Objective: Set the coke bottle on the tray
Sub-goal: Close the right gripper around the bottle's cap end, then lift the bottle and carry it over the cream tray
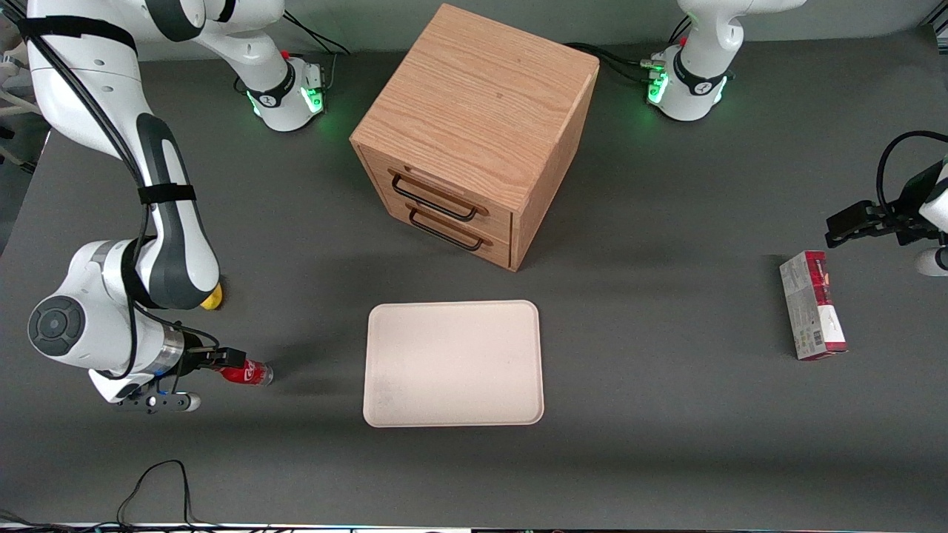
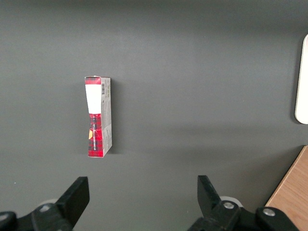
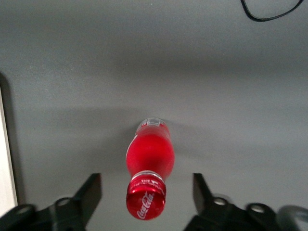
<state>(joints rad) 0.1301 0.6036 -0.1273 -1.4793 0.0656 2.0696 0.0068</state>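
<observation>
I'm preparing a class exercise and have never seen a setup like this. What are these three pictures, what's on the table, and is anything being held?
It is a pair of robot arms at a grey table. One picture looks down from the front; the other two come from cameras on the arms' wrists. The working arm's hand sits open above a coke bottle lying on its side, not gripping it. The empty tray lies beside the bottle, in front of a wooden drawer cabinet. A red-and-white carton lies toward the parked arm's end.
</observation>
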